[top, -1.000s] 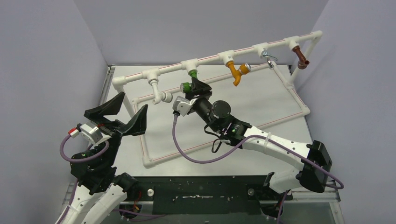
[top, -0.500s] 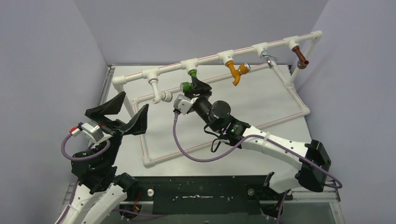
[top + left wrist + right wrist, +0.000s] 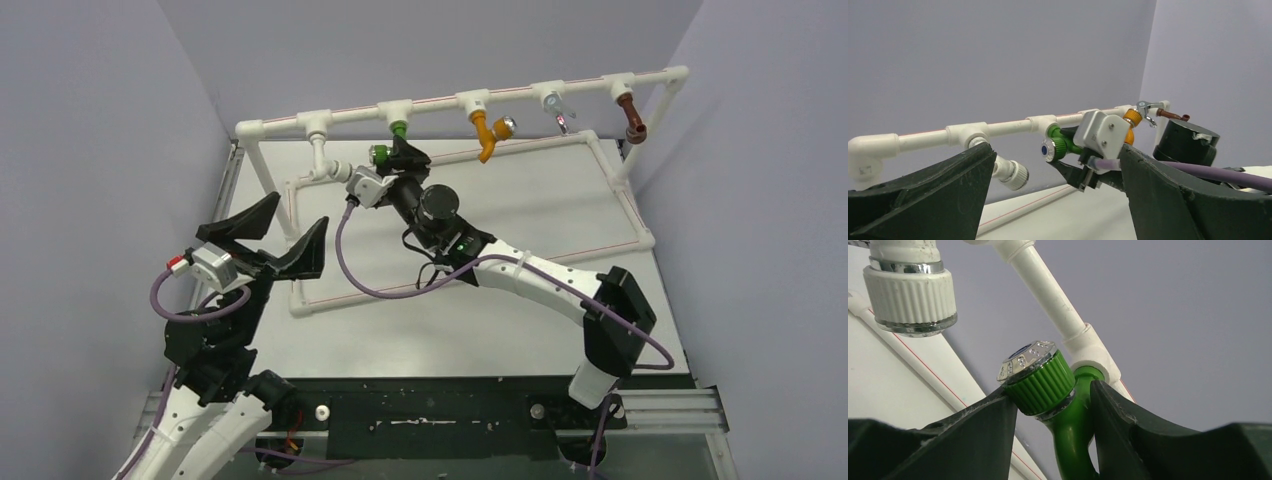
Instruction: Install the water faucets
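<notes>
Right end effector (image 3: 1050, 397) around green faucet (image 3: 1068, 425), stem upright, knob leftward.

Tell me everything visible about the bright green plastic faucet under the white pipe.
The bright green plastic faucet is a small bent spout with a ribbed green knob capped by a shiny silver disc bearing a blue dot. Its neck enters a white tee fitting of the pipe frame, so it hangs below the top rail. The right tool is shut on it, one black finger on each side. How far it is screwed in cannot be seen.
</notes>
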Available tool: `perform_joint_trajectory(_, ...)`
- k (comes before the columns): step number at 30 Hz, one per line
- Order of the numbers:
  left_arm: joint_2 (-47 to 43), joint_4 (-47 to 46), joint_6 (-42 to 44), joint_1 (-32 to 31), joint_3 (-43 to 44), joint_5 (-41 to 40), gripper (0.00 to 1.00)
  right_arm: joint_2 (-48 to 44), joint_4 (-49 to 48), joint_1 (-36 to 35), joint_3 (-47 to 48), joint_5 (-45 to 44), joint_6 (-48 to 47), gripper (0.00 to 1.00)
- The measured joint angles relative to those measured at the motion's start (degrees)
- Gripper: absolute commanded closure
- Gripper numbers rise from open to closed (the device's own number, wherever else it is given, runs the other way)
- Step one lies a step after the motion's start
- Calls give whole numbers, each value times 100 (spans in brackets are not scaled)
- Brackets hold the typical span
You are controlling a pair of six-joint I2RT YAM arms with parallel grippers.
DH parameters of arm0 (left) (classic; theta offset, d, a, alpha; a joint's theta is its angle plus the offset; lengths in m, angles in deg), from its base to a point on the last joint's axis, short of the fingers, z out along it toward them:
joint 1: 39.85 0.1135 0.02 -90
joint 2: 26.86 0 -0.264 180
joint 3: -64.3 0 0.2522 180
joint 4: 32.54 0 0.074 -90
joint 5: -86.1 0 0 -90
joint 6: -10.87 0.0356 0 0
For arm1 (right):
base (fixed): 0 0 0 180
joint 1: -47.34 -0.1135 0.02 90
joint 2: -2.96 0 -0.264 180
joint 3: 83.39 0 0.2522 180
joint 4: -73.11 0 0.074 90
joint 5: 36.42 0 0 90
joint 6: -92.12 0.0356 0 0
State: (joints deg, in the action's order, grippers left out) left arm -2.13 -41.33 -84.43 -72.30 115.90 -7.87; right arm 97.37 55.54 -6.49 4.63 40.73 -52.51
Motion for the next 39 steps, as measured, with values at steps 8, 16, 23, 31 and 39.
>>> perform_joint_trajectory(8,284,7,-7,160,15,-181,7,953,-81,262,1005,28,-24,97)
perform_joint_trajectory(16,564,599,-151,175,522,-719,9,811,-138,299,815,273,37,44)
perform_joint_trajectory(23,566,1204,-262,175,859,-1084,9,208,-409,391,48,479,1346,8)
perform_joint_trajectory(31,619,1491,-299,175,1189,-1078,9,-393,232,522,-684,592,1952,0)
perform_joint_trajectory(39,743,1709,-295,175,1268,-1058,9,-1639,1064,487,-1209,944,2227,0)
